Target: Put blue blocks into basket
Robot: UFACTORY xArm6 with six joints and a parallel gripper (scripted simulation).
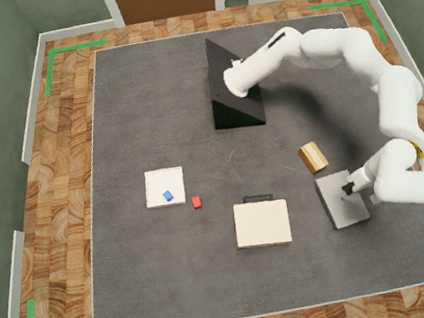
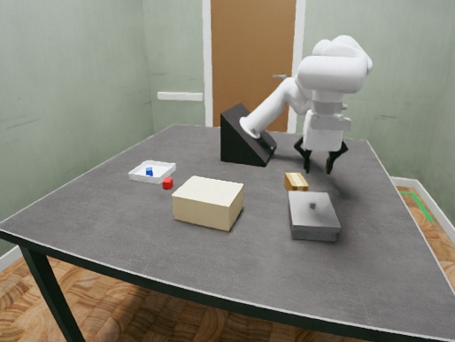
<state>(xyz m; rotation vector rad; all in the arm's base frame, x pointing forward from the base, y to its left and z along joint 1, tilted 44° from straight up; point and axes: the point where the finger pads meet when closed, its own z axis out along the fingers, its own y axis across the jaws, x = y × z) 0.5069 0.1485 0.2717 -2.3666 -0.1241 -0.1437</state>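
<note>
- On the grey table (image 2: 133, 248) I count one blue block (image 1: 168, 196), one red block (image 1: 196, 202), one white basket (image 1: 150, 183), one light wooden cabinet (image 1: 261, 223), one metal box (image 1: 339, 218) with its lid (image 2: 320, 213) on, one small tan wooden box (image 1: 313, 157), and one black wedge-shaped base (image 1: 233, 112) that the arm is mounted on.
- That single visible blue block sits inside the basket, toward its near-right corner in the top view, turned a bit so its long axis runs diagonally against the basket's sides.
- Red block is on the table just beside the basket's right edge, outside it, not touching as far as I can see.
- Cabinet sits near the middle front of the table, with its dark drawer handle (image 1: 257, 198) on the side facing the arm's base. Drawer looks pushed in.
- Metal box is to the right of the cabinet, rotated slightly, long axis running roughly front to back. The lid has a tiny knob (image 2: 312, 205) in the middle.
- Tan box is just behind the metal box, close but apart.
- The gripper (image 2: 319, 165) hangs above the metal box pointing straight down, fingers roughly half open with nothing between them, well clear of the lid.
</note>
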